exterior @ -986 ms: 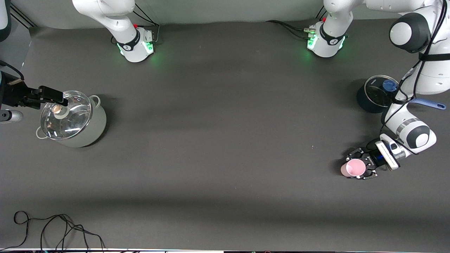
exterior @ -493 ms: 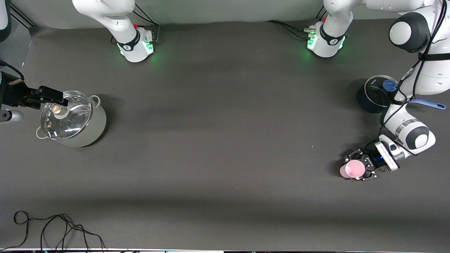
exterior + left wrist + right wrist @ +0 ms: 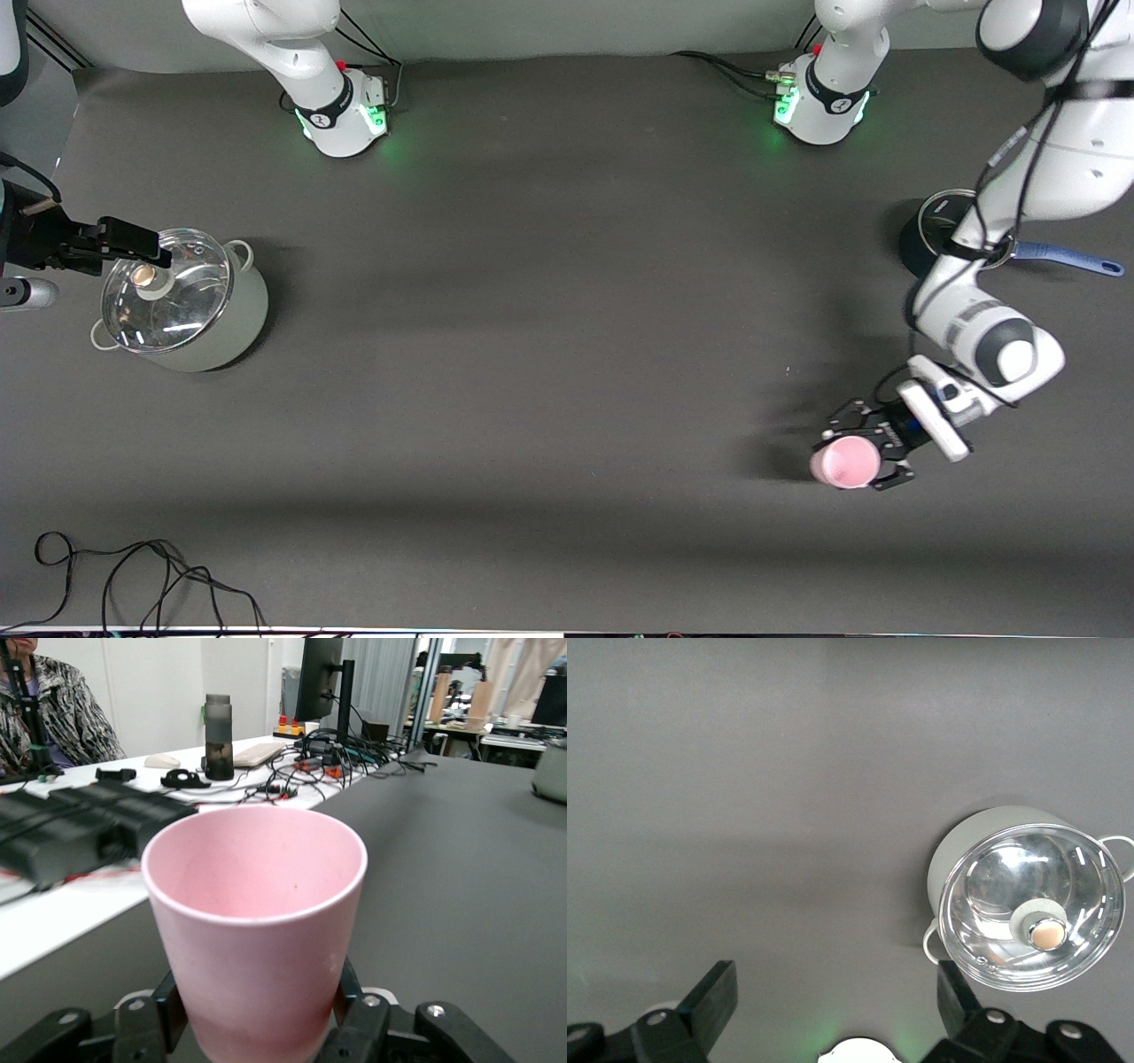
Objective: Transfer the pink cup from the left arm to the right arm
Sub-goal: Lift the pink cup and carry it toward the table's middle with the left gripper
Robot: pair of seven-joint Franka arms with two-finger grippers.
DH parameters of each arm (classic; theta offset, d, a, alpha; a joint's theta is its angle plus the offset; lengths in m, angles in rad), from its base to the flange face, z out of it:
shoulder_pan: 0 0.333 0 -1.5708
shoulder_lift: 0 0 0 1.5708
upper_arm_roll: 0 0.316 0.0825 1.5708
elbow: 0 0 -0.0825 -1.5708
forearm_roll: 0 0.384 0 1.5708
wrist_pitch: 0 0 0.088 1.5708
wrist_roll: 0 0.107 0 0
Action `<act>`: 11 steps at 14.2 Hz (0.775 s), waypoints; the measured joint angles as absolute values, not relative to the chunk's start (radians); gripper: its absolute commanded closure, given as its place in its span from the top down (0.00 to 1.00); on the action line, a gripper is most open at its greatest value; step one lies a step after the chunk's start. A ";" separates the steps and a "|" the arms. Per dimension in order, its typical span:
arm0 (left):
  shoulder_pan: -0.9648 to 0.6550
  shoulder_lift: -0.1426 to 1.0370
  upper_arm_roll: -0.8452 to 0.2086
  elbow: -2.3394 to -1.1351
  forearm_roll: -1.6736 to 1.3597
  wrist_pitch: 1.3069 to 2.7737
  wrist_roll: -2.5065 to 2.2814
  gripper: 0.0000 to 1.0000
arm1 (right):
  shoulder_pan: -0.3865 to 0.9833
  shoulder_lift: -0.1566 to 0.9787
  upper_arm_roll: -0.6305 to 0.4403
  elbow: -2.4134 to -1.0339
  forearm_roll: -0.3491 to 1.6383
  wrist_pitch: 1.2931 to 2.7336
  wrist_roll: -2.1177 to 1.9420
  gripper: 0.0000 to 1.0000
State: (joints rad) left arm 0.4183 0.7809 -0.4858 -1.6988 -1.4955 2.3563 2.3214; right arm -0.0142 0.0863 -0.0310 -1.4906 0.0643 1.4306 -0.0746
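The left gripper point(image 3: 864, 452) has lifted the pink cup point(image 3: 843, 462), fingers squeezing it, above the tabletop point(image 3: 549, 354). The right gripper point(image 3: 133, 241) waits open by the pot point(image 3: 182, 299); hand-over not done

You see a dark grey mat covering the bench point(image 3: 549, 354), with a pale wall strip along its top edge. A loose black cable point(image 3: 133, 576) lies near the front camera's edge. Past the bench stands a white desk point(image 3: 106, 895) cluttered with wires, a dark bottle point(image 3: 219, 735) and a monitor point(image 3: 319, 678).
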 measured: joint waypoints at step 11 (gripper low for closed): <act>0.387 0.682 -1.164 -1.776 -1.528 3.135 2.055 0.19 | -0.013 0.086 -0.030 -1.490 0.081 1.431 0.037 1.00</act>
State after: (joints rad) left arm 0.3872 0.6825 -1.1640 -1.7763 -1.5279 3.1351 2.0550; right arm -0.0125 0.0863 -0.0295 -1.4897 0.0813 1.4306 0.0372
